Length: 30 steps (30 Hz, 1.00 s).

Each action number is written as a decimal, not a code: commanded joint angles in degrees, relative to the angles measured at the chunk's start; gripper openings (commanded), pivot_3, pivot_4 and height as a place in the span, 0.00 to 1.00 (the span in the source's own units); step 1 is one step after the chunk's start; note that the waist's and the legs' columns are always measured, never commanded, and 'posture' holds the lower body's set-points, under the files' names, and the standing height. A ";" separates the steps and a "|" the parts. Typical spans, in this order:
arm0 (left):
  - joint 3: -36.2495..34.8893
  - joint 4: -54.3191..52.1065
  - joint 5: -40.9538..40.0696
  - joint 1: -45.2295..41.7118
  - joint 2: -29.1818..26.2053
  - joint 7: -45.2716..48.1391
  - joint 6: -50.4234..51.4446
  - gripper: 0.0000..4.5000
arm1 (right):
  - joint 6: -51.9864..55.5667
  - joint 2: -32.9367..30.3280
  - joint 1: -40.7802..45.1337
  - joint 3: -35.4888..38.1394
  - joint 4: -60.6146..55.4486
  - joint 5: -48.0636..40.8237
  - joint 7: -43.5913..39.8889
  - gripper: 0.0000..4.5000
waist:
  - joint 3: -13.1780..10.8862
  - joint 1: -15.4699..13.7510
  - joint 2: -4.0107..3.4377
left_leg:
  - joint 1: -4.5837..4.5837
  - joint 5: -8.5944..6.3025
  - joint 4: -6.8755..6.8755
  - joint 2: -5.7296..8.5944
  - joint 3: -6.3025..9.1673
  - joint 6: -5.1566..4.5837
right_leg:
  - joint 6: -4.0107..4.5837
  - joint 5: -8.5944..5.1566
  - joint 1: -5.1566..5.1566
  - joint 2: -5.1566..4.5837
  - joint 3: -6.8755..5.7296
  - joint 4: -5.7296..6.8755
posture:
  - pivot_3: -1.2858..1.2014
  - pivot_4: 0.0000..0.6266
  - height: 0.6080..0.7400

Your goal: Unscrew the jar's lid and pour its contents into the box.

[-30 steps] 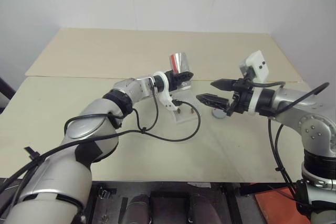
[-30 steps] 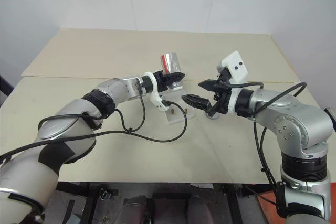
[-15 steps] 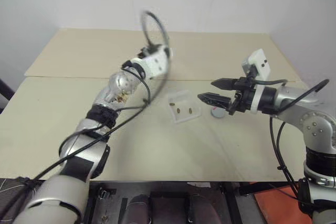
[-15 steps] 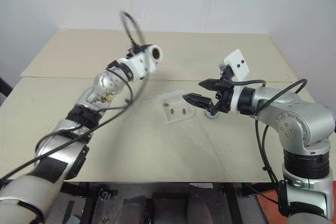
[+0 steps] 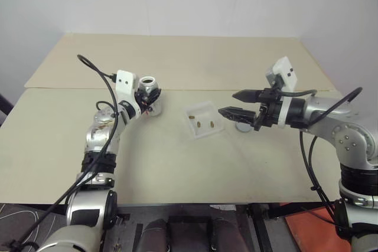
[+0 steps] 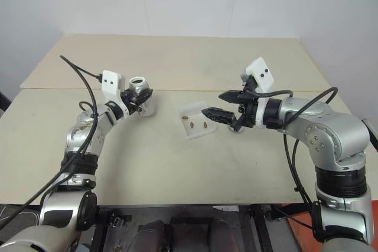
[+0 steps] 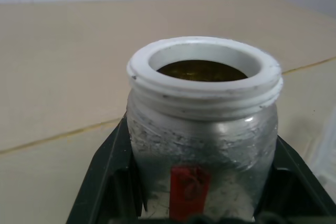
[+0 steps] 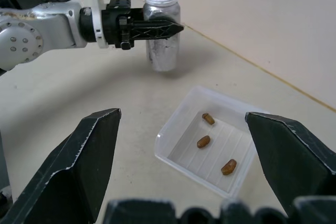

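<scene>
The silver jar (image 8: 162, 51) is held upright just above the table, left of the box, its white threaded mouth open. My left gripper (image 5: 151, 94) is shut on its sides; the left wrist view shows the jar (image 7: 202, 129) between both fingers (image 7: 107, 182), with a red mark on its wall. The clear shallow box (image 5: 204, 120) sits mid-table with three small brown pieces of the contents (image 8: 203, 141) in it. My right gripper (image 5: 228, 103) hovers open just right of the box, holding nothing. The grey lid (image 5: 243, 127) lies flat on the table under the right gripper, partly hidden.
The table is made of two beige boards with a seam (image 5: 195, 90) running across behind the jar and box. A black cable (image 5: 94, 66) loops up from my left wrist. A white wall stands behind the far edge.
My left arm has swung the jar away from above the box, off to the left, and now holds it upright just above the table. The right gripper has stayed in place, open.
</scene>
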State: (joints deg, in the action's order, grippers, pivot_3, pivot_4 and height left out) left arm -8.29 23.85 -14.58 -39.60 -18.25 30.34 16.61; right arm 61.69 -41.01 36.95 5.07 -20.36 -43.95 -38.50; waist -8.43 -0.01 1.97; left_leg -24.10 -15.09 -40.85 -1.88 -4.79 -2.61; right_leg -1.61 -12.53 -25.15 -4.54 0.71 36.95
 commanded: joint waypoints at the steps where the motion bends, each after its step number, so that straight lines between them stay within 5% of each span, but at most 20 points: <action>1: 0.66 -2.09 -0.02 1.84 1.20 1.52 -6.26 0.45 | -1.05 0.12 0.87 0.19 -1.92 -0.04 0.22 0.99 | 0.00 -0.13 0.00 | 0.01 0.00 0.00 0.00 -0.01 0.00 | 0.00 0.01 0.01 0.00 0.01 -0.03 | 0.52 0.24 1.00; 10: 3.63 1.56 3.74 6.23 1.41 2.57 -15.01 0.45 | -0.37 0.48 0.16 -0.70 -2.81 -0.51 0.47 0.99 | 0.00 -0.30 -0.01 | 0.03 0.00 0.01 -0.01 -0.02 0.00 | 0.03 0.03 0.02 0.00 0.03 -0.06 | 0.52 0.24 1.00; 16: 3.41 0.23 3.82 7.97 0.49 2.85 -14.96 0.88 | -0.67 0.40 -0.66 -1.30 -3.19 -0.38 0.07 1.00 | 0.01 -0.27 -0.01 | 0.05 0.00 0.02 -0.03 -0.02 -0.01 | 0.03 0.03 0.03 0.01 0.03 -0.06 | 0.52 0.24 1.00; 19: 3.40 -3.05 3.32 9.71 -0.80 3.96 -13.90 0.99 | -1.03 0.53 -0.89 -1.53 -2.98 -0.12 -0.04 1.00 | 0.01 -0.27 -0.01 | 0.05 0.00 0.02 -0.04 -0.02 0.00 | 0.03 0.03 0.03 0.01 0.03 -0.07 | 0.52 0.24 1.00; 26: -0.69 -23.69 -4.13 21.92 -14.07 13.88 -1.74 0.99 | -2.67 -0.07 -2.54 -1.14 -2.13 0.83 -1.30 1.00 | 0.01 0.82 -0.02 | 0.06 -0.01 0.13 -0.18 -0.02 0.00 | 0.03 0.03 0.00 0.02 0.06 -0.12 | 0.52 0.24 1.00; 30: -11.57 -36.18 -13.46 32.72 -23.30 21.83 1.33 0.99 | -5.72 -0.98 -5.16 -0.96 -1.37 2.28 -3.24 1.00 | 0.01 0.94 -0.02 | 0.15 0.00 0.17 -0.24 -0.05 0.01 | 0.05 0.02 0.01 0.00 0.07 -0.13 | 0.52 0.24 1.00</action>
State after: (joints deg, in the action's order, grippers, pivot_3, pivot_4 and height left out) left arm -14.42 -6.35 -23.62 -7.78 -39.48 49.23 17.36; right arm 58.85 -41.06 32.20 2.83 -21.32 -42.64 -40.53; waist -8.42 0.93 1.94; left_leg -23.93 -15.10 -40.65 -2.17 -4.85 -2.59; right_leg -1.54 -12.49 -25.13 -4.53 0.78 36.78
